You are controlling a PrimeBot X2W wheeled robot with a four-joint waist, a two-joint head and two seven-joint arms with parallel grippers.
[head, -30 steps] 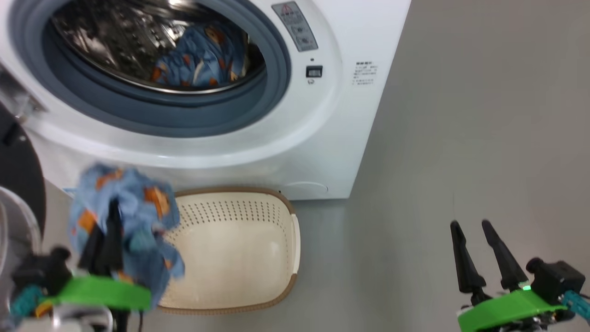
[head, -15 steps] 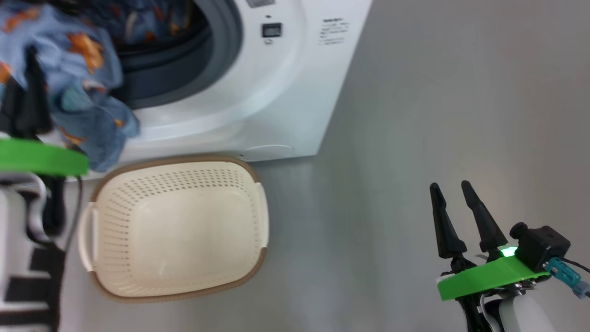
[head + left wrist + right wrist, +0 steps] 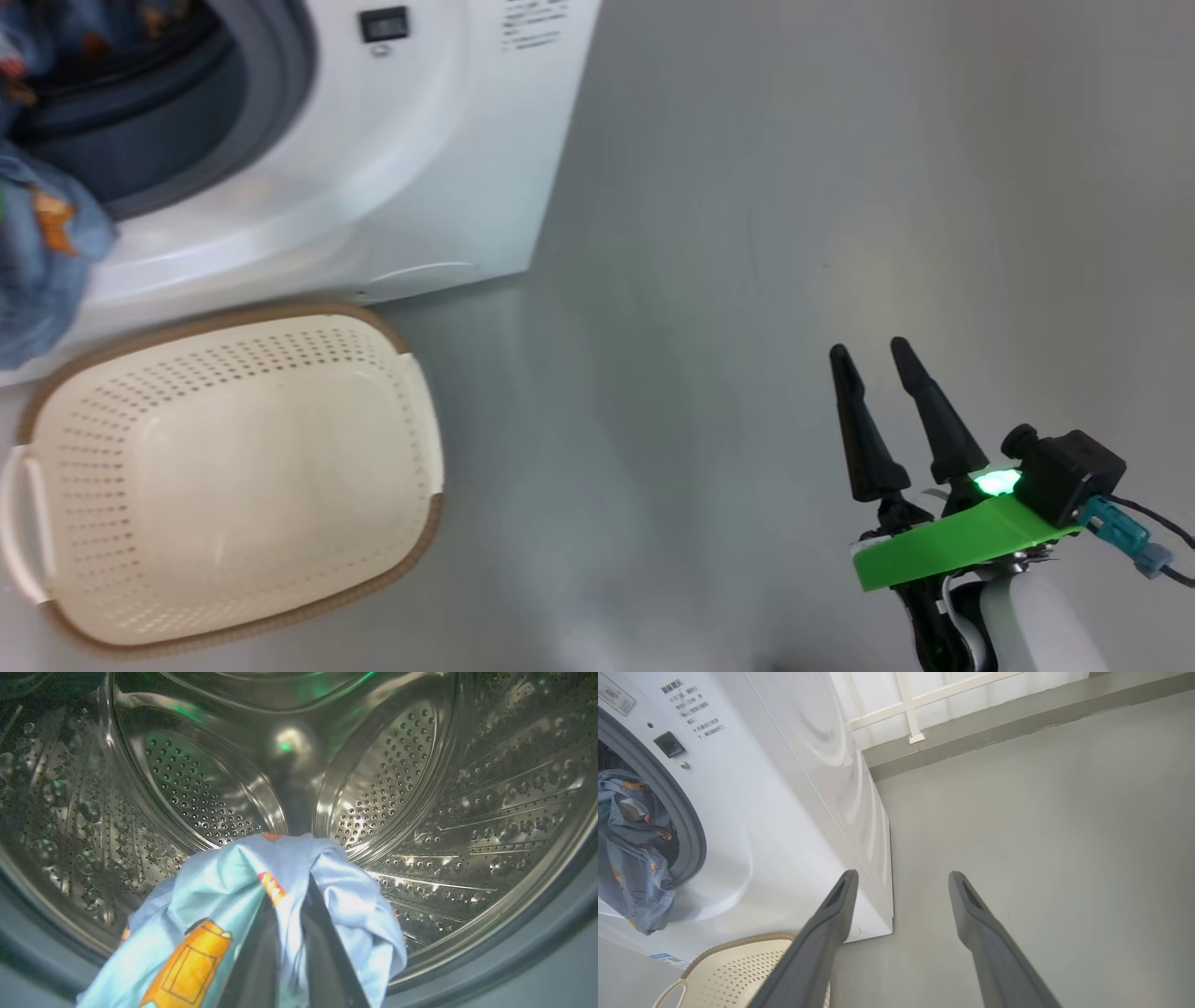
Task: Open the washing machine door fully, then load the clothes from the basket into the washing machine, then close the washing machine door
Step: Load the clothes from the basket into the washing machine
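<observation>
Head view: the basket (image 3: 233, 373) at 8 o'clock is seen empty, the washer (image 3: 420, 140) at 11, and the right gripper (image 3: 868, 347) at 4 with fingers apart. Left wrist view: clothes (image 3: 210, 896) are clamped by the left gripper (image 3: 289, 891) at the drum (image 3: 397, 765) mouth (release judged pending). Right wrist view: clothes are draped over the gasket (image 3: 691, 826) at 9. Door closing seemingly remains.

A smooth grey floor (image 3: 747, 233) carries a white washing machine (image 3: 448, 140), standing at the upper left of the head view. A cream basket (image 3: 243, 485) with a brown rim sits just in front of the machine's base; whether the two touch cannot be told. Beyond the machine, the floor meets a low grey ledge (image 3: 994, 718) below a white wall (image 3: 878, 690).
</observation>
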